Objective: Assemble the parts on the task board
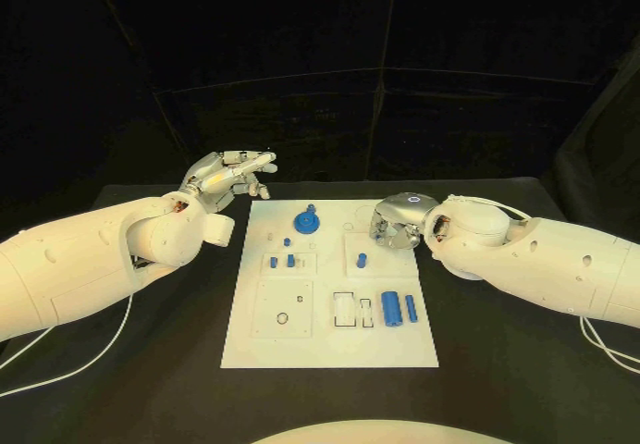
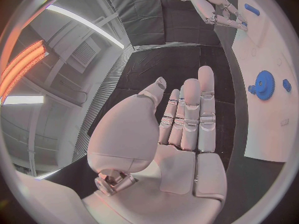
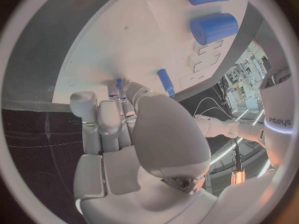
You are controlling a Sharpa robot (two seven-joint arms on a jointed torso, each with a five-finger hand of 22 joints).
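Observation:
The white task board lies mid-table. On it are a blue gear, small blue pegs, another peg, and a large blue cylinder beside a thinner one. My right hand hovers over the board's far right part with its fingers curled down. In the right wrist view its fingertips pinch a small blue part, close to the peg. My left hand is off the board's far left corner, fingers straight and close together, holding nothing. The gear lies to the right of it.
The board has empty rectangular slots and an oval hole near its front. Black table surrounds the board. A white cable trails under the left arm, and another cable under the right.

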